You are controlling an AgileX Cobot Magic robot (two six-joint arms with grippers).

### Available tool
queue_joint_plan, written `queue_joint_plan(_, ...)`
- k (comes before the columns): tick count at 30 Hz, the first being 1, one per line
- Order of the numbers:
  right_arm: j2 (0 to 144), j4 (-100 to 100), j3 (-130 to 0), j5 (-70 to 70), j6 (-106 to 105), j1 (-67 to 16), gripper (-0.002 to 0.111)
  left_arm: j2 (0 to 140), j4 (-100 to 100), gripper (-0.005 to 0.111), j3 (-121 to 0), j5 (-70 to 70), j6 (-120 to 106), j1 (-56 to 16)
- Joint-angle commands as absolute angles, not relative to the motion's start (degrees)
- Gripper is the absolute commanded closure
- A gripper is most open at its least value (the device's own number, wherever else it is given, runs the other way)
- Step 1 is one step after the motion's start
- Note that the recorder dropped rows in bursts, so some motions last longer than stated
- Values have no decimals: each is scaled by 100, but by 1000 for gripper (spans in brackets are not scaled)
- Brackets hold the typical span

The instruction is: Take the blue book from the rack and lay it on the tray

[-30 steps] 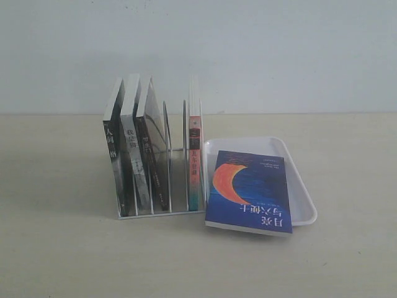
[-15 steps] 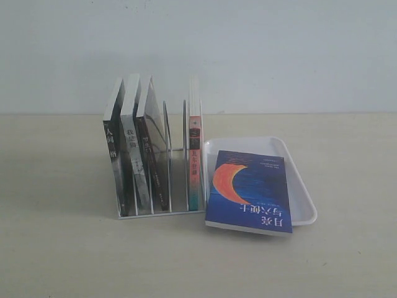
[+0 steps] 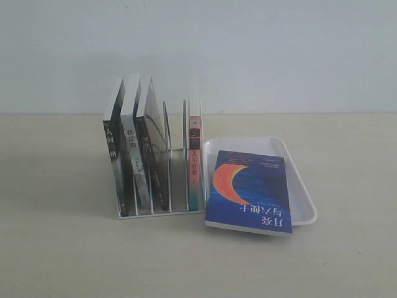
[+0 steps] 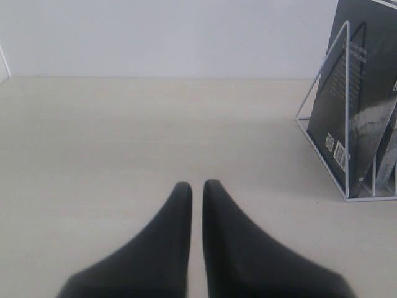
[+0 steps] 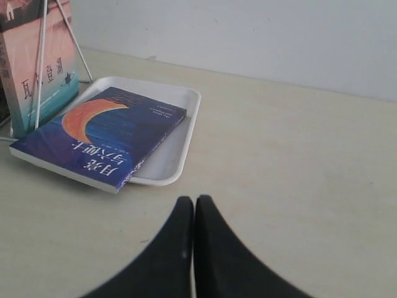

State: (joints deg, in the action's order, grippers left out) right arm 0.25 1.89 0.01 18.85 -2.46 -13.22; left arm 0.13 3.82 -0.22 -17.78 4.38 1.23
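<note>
Exterior view: a pale table [image 3: 62, 261] carries everything, and neither arm shows in it. On the wrist cameras, the table runs out bare beneath and ahead of both pairs of fingers.

The rack [image 3: 161, 213] stands ahead of the left gripper [image 4: 196, 186], off to one side and well apart from its fingertips. Two black-spined books [image 3: 133, 167] and a grey-spined one between them lean in the slots at that end. A pink-and-teal book [image 3: 195, 167] stands upright in the slot at the far end, just beside the tray.

The tray [image 3: 301, 186] lies ahead of the right gripper [image 5: 194, 202], towards the rack and clear of its fingertips.

The blue book [image 3: 251, 192] lies flat in the tray, cover up with the orange crescent showing. Its end nearest the right fingers juts out past the tray's rim. Nothing touches it.

The left fingers are drawn together with only a thin slit between them, and they grasp nothing. The right fingers are pressed tip to tip, clenched on nothing. Both pairs hang over bare table.
</note>
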Motion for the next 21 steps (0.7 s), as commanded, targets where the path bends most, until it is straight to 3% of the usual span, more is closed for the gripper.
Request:
queue_joint_plan(1, 0, 173, 0, 1869, -135, -1313, 108, 0, 398, 101, 0, -1758, 426, 77)
queue_joint_plan(10, 0, 173, 0, 1891, -188, -1313, 108, 0, 398, 101, 0, -1758, 426, 77)
queue_joint_plan(21, 0, 200, 0, 1914, -162, -398, 108, 0, 398, 101, 0, -1758, 426, 77)
